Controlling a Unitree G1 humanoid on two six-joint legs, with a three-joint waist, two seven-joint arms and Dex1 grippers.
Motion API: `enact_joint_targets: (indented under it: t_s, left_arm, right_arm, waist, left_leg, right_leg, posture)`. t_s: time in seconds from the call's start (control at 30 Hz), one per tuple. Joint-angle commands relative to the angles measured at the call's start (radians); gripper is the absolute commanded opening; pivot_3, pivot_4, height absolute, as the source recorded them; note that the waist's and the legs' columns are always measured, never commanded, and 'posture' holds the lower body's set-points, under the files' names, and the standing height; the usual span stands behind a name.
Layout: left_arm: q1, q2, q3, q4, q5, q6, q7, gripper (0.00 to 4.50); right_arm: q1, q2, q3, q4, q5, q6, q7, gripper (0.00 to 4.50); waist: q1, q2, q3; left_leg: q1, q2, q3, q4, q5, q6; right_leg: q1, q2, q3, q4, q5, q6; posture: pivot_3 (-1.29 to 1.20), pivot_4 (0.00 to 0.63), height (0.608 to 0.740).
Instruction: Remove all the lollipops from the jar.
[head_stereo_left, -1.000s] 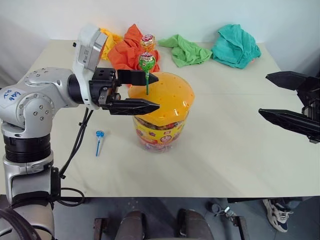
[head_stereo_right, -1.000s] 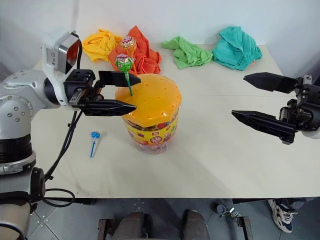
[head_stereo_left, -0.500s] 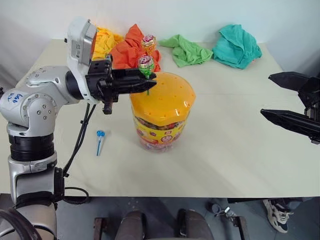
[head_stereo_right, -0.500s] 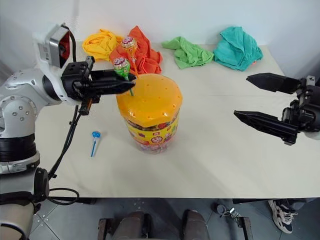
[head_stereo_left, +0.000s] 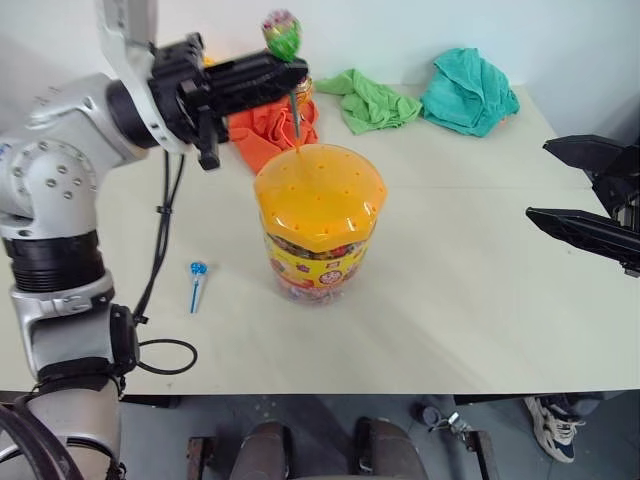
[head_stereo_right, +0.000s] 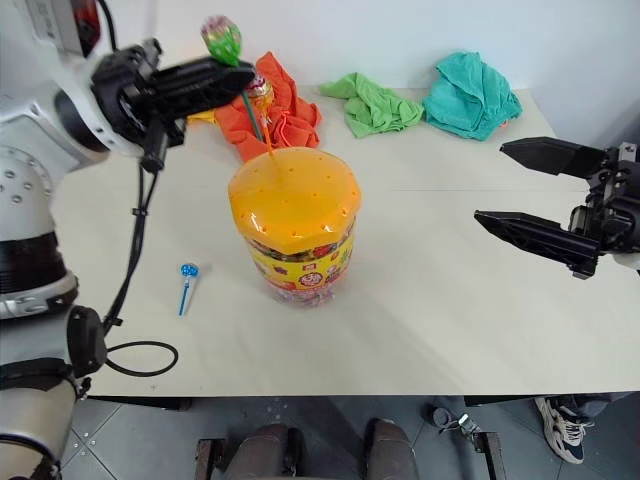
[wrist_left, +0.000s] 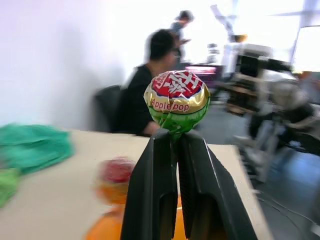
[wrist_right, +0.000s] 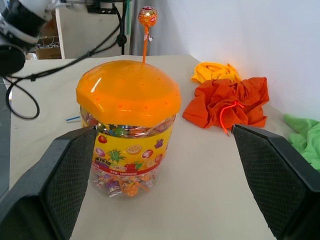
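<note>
From your head cam, the left gripper (head_stereo_left: 290, 72) is clamped on the green lollipop (head_stereo_left: 282, 33), held up above the jar (head_stereo_left: 320, 225) with its stick clear of the orange lid. The orange lollipop (head_stereo_right: 259, 92) stands in the lid behind, and the blue lollipop (head_stereo_left: 198, 283) lies on the table (head_stereo_left: 480, 300) left of the jar. Your right gripper (head_stereo_right: 525, 195) hangs spread wide, well off to the right.

Left wrist cam: both fingers (wrist_left: 152, 190) pinched shut right under the green wrapper.

Right wrist cam: jar sits between its open fingers (wrist_right: 50, 185), not touching, with orange lollipop poking up from the lid.
</note>
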Motion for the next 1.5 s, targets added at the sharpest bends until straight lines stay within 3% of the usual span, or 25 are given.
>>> enact_joint_targets:
  t_s: [0.03,0.2,0.43,0.63,0.77,0.93,1.27,1.37,1.5]
  left_arm:
    - [0.032,0.141,-0.035,0.007,0.076,0.154,0.061,0.05]
    - [0.147,0.272,-0.041,0.012,0.111,0.387,0.147,0.05]
    - [0.429,0.333,-0.004,-0.012,0.157,0.503,0.219,0.05]
    - [0.528,0.381,-0.048,-0.022,0.181,0.630,0.258,0.05]
    - [0.516,0.372,-0.043,-0.024,0.173,0.686,0.264,0.05]
    - [0.466,0.337,-0.028,0.046,0.162,0.694,0.289,1.37]
    - [0.329,0.341,-0.031,0.027,0.174,0.627,0.260,4.46]
    - [0.283,0.332,-0.010,-0.033,0.134,0.534,0.192,4.46]
    - [0.282,0.290,0.030,-0.083,0.154,0.251,0.107,4.46]
  right_arm:
    - [0.025,-0.021,-0.025,-0.025,0.018,0.006,0.029,4.50]
    - [0.099,0.034,-0.003,-0.120,0.074,0.026,0.025,4.50]
    - [0.163,0.100,0.060,-0.215,0.104,0.006,0.017,4.50]
    - [0.136,0.105,0.122,-0.200,0.086,-0.013,0.020,4.50]
    - [0.114,0.103,0.150,-0.176,0.071,-0.026,0.024,4.50]
    - [0.077,0.104,0.180,-0.147,0.046,-0.043,0.024,4.50]
    - [0.022,0.081,0.169,-0.089,-0.004,-0.075,0.035,4.50]
    - [-0.002,0.065,0.155,-0.069,-0.016,-0.082,0.045,4.50]
    - [-0.030,0.038,0.129,-0.029,-0.035,-0.095,0.057,4.50]
  waist:
    - [0.001,0.000,0.000]
    - [0.006,0.000,0.000]
    - [0.004,0.000,0.000]
    - [0.004,-0.001,0.001]
    - [0.007,-0.001,0.001]
    - [0.005,-0.001,0.001]
    - [0.006,-0.001,0.001]
    - [0.006,-0.001,0.001]
    - [0.005,-0.001,0.001]
  left_leg:
    - [0.000,0.000,0.000,0.000,0.000,0.000]
    - [0.000,0.000,0.000,0.000,0.000,0.000]
    - [0.000,0.000,0.000,0.000,0.000,0.000]
    - [0.000,0.000,0.000,0.000,0.000,0.000]
    - [0.000,0.000,0.000,-0.001,0.000,0.000]
    - [0.000,0.000,0.001,-0.001,0.000,0.000]
    - [0.000,0.000,0.002,-0.001,0.000,0.000]
    - [-0.001,0.000,0.002,0.000,0.000,0.000]
    - [0.000,0.000,0.002,0.000,0.000,0.000]
  right_leg:
    - [0.000,0.000,0.000,0.000,0.000,0.000]
    - [0.000,0.000,0.001,0.001,0.000,0.000]
    - [-0.001,0.000,0.001,0.001,0.000,0.000]
    - [-0.002,0.000,0.002,0.001,0.000,0.000]
    - [-0.002,0.000,0.002,0.001,0.000,0.000]
    - [-0.002,0.000,0.002,0.002,0.000,0.000]
    - [-0.003,0.000,0.002,0.002,0.000,0.000]
    - [-0.003,0.000,0.002,0.002,0.000,0.000]
    - [-0.003,0.000,0.002,0.002,0.000,0.000]
  posture:
    - [0.00,0.150,0.740]
    - [0.00,0.150,0.740]
    - [0.00,0.150,0.740]
    - [0.00,0.150,0.740]
    - [0.00,0.150,0.740]
    - [0.00,0.150,0.740]
    - [0.00,0.150,0.740]
    - [0.00,0.150,0.740]
    - [0.00,0.150,0.740]
